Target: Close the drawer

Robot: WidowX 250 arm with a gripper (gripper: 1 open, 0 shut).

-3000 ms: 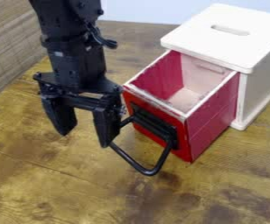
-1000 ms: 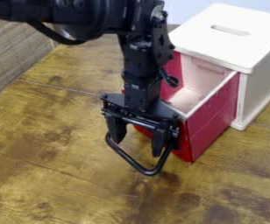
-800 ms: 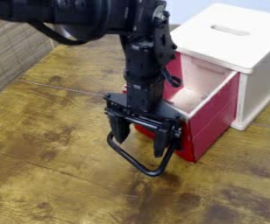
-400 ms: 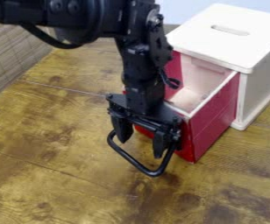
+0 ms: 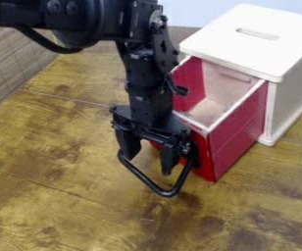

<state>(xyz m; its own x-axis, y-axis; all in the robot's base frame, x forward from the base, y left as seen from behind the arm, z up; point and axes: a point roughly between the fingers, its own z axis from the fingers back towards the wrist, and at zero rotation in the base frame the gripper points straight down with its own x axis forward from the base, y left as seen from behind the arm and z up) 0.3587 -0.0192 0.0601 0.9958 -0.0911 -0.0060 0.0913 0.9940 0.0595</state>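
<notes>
The red drawer stands pulled out of a white cabinet, near the tabletop's far right corner. It is box-shaped, with flat, smooth sides in a strong red and a pale, pinkish white interior; its upper rim is a thin light edge, and the part of the floor that shows inside looks plain and smooth. The cabinet is a blocky, matte white box with softly rounded top corners and a rounded oblong slot cut into its lid. On the drawer's front, partly hidden by the robot, hangs a thick black handle, a wire bent into a large loop that juts out and down over the tabletop. The tabletop has a wood look, yellowish brown with streaky grain, darker blotches and a thin line running across its far part. The black gripper, a jointed piece with bolts and angular edges, hangs upright in front of the drawer, its fingers spread apart and pointing down beside the upper part of the loop; whether they touch it cannot be told. The arm, dark and bulky with a loose black cable, reaches in from the far left corner. Beyond the tabletop's left edge lies a beige surface with slanting grooves.
</notes>
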